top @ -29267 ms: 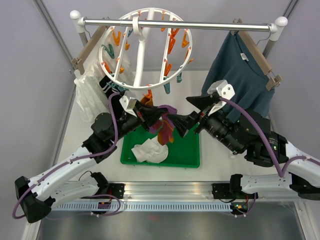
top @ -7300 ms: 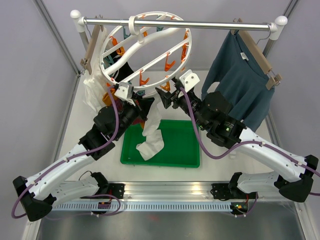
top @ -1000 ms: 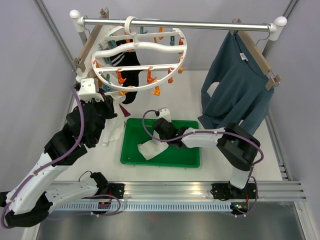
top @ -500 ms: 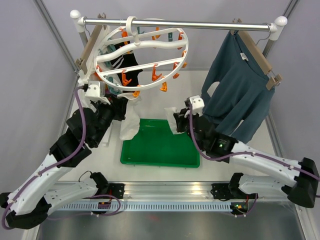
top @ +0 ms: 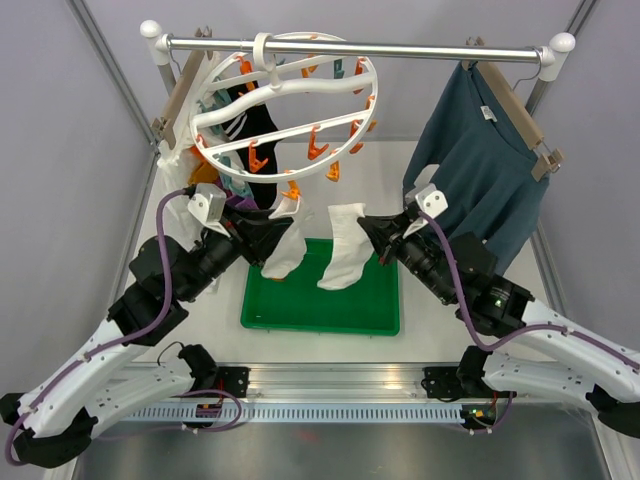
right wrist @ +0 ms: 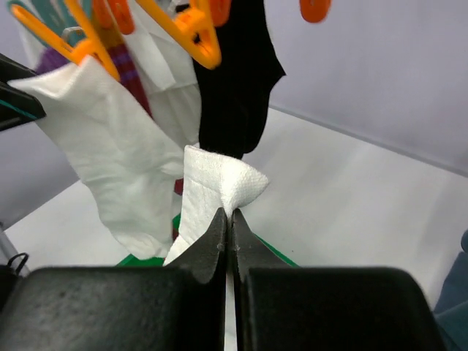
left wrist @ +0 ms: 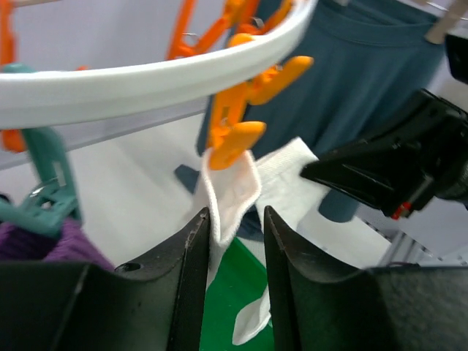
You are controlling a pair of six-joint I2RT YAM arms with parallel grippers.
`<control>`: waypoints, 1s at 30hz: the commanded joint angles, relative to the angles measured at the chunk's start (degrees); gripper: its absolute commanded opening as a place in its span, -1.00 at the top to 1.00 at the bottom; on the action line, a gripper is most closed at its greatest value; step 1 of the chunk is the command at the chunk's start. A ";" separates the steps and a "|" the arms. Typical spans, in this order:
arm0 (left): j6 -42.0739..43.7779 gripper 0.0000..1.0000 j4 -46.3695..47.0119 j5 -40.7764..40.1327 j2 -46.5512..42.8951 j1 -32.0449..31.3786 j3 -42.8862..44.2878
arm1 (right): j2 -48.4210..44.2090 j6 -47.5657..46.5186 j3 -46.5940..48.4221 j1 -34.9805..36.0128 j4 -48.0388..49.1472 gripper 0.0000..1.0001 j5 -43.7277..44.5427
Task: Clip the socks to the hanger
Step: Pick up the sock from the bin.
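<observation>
now pinching the cuff of a white sock (top: 345, 258) between the closed tips of the right gripper (right wrist: 228, 216), long axis upright, toe hanging down over the green tray (top: 300, 310). up and to the left from that cuff, toward the hanger (top: 370, 85): a seemingly free orange clip (top: 332, 172) dangling off the near rim, nearer the right arm than the left. left gripper (left wrist: 235, 219) narrowly parted, straddling the other white sock (left wrist: 230, 186), already bitten at its top edge by a second orange clip (left wrist: 238, 124). probably next: raising the held cuff into the free clip.
</observation>
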 commanded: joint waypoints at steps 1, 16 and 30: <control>3.11 0.18 7.26 12.47 -0.63 -0.02 -0.78 | -1.79 -2.22 5.40 0.37 -2.01 0.99 -6.31; 1.71 -0.04 15.79 27.60 2.36 -0.02 -1.75 | -3.37 -2.22 11.30 0.37 -3.52 0.99 -13.79; 2.59 -0.29 14.65 10.72 -6.17 -0.02 -5.01 | -3.11 -2.22 12.27 0.45 -4.40 0.99 -13.97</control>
